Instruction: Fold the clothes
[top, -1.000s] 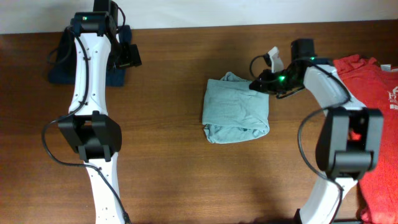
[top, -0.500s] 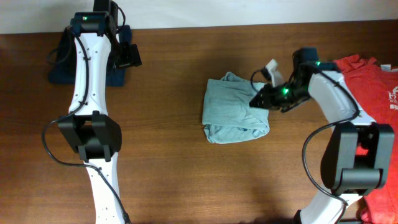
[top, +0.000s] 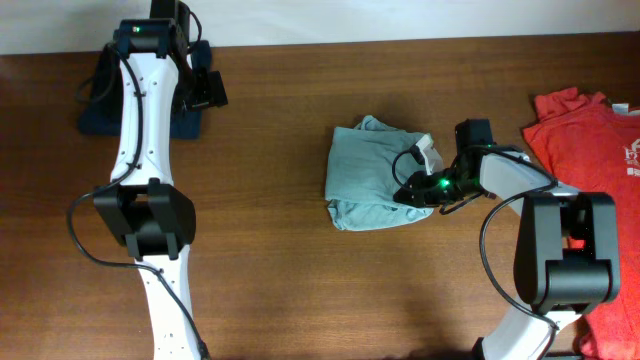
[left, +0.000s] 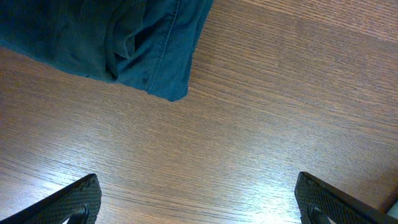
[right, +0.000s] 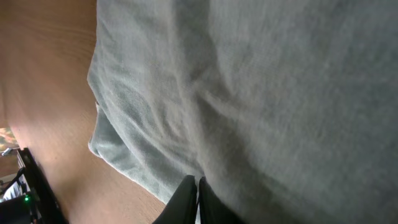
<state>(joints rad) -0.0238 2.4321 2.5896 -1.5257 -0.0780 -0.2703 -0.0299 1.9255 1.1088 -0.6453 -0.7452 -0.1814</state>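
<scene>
A light blue garment (top: 378, 175) lies folded in the middle of the table. My right gripper (top: 415, 192) is at its lower right edge, fingers shut together and pressed against the cloth. In the right wrist view the cloth (right: 261, 81) fills the frame, and the closed fingertips (right: 198, 186) touch it with no fold seen between them. My left gripper (top: 210, 90) is open and empty at the far left, beside a dark blue garment (top: 97, 100). In the left wrist view its fingers (left: 199, 205) are spread wide over bare wood, with the dark blue cloth (left: 93, 31) above.
A red shirt (top: 590, 120) lies at the right edge of the table and runs down under my right arm's base. The wooden table (top: 280, 270) ends at a white wall along the far side.
My right gripper has moved from the garment's upper right edge down and toward me along its right side to the lower right edge. The left arm has not moved.
</scene>
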